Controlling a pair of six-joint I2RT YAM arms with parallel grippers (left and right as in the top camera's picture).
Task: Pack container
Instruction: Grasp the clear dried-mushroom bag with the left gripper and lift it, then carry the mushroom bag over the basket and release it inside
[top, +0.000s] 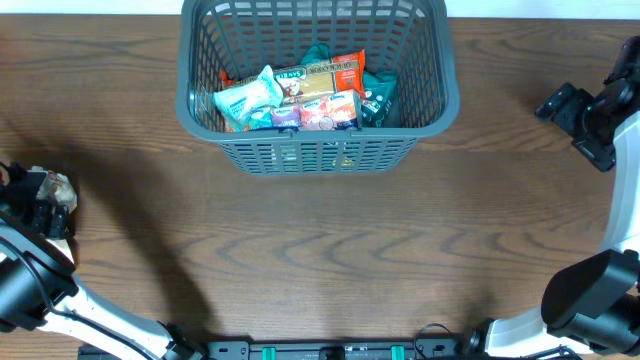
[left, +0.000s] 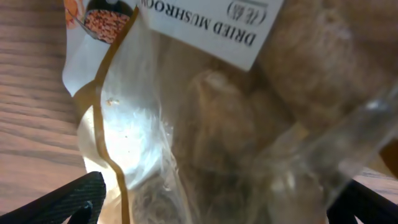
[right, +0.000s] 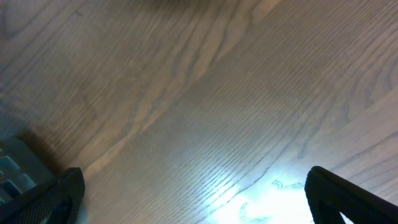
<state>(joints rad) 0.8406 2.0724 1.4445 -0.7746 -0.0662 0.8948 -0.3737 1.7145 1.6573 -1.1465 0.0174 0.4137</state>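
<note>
The dark grey slotted container (top: 190, 100) stands at the table's far middle and holds several food packets (top: 300, 95). My left gripper (top: 45, 205) is at the far left edge of the table. Its jaws are spread wide on either side of a clear bag of dried mushrooms (top: 57, 187). In the left wrist view the bag (left: 217, 124) fills the space between the fingers (left: 211, 205). My right gripper (top: 575, 115) is open and empty at the far right, over bare wood (right: 193, 193).
The wooden table (top: 320, 260) stretches between the container and the front edge. A grey shape shows at the lower left corner of the right wrist view (right: 12, 168); I cannot tell what it is.
</note>
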